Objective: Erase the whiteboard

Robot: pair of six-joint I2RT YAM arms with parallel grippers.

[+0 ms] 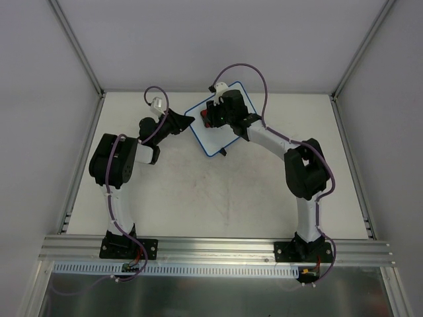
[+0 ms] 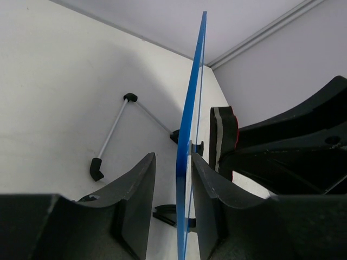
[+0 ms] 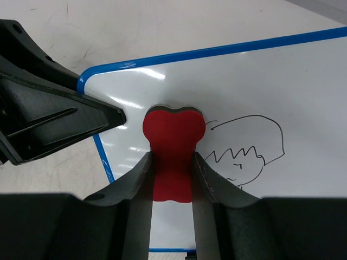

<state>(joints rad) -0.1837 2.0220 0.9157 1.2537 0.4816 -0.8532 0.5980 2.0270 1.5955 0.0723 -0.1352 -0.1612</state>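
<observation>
Red eraser (image 3: pixel 173 135) is squeezed tight between the two fingers of the right gripper (image 3: pixel 172 158). Its flat face is held just above the whiteboard (image 3: pixel 260 86), not yet touching it. Just beside it is a black doodle (image 3: pixel 244 146), not yet wiped.

At the board's left corner, the left gripper (image 2: pixel 173 158) has a finger on each side of the edge. I think that is to stop the board sliding. I cannot tell if it is really squeezing.

The board sits face up at the far middle of the table (image 1: pixel 218 205). It is turned slantwise, with its long side running toward the far right.
</observation>
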